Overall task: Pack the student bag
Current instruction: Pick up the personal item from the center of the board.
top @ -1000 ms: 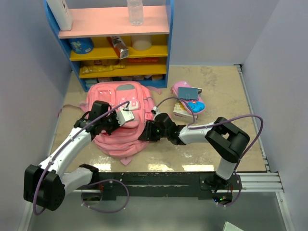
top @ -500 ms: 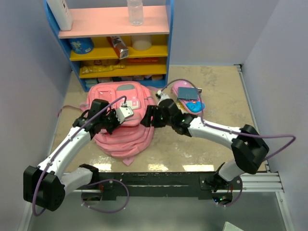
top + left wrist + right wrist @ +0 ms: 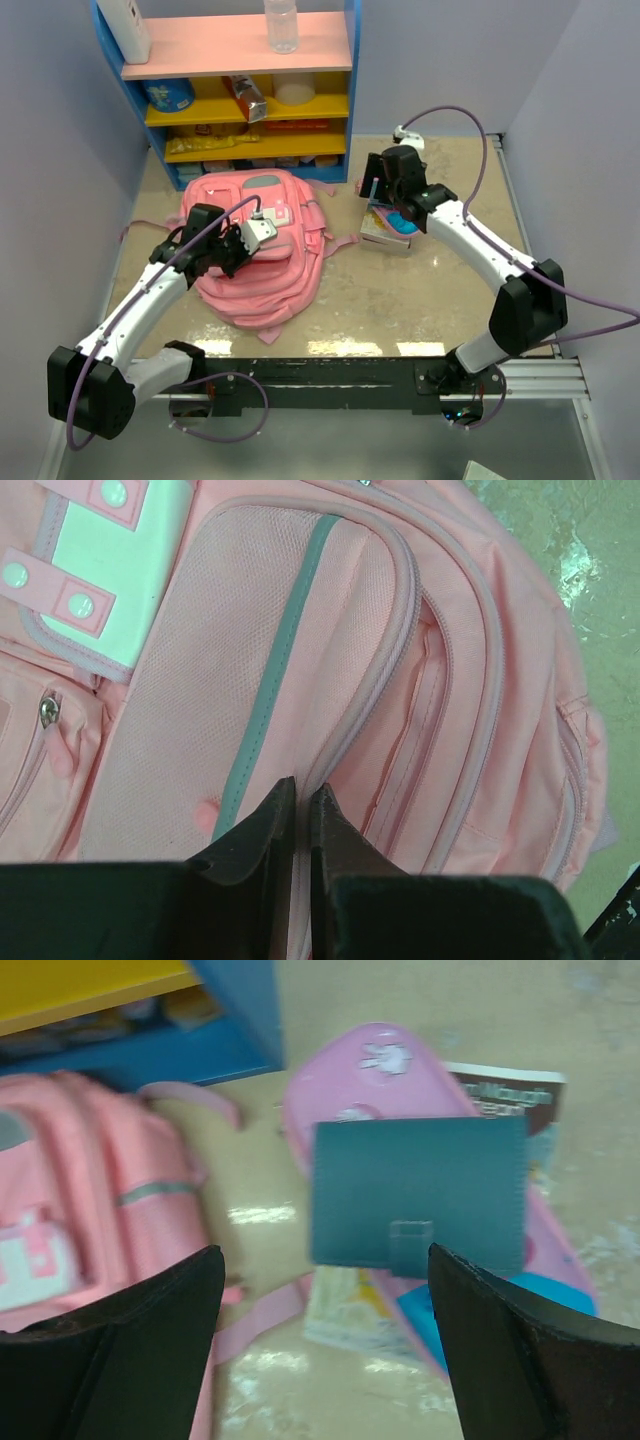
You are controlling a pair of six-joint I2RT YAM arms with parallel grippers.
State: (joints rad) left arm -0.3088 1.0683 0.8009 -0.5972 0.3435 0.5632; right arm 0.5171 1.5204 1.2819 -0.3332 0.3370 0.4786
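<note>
1. Two grippers differed: the left gripper [image 3: 297, 802] was pinched together on a zip seam of the student bag [image 3: 262, 262]; the right gripper [image 3: 322, 1260] stood wide apart and empty above a teal wallet [image 3: 415, 1195].
2. We saw the bag lying in the left half of the table [image 3: 400, 300], nearer its far edge.
3. We judged it soft, light and floppy, best taken by a zip seam or a fabric fold.

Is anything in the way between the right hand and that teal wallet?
Nothing visible. The open right hand hangs just over the wallet, which lies uncovered on top of the pink case.
</note>
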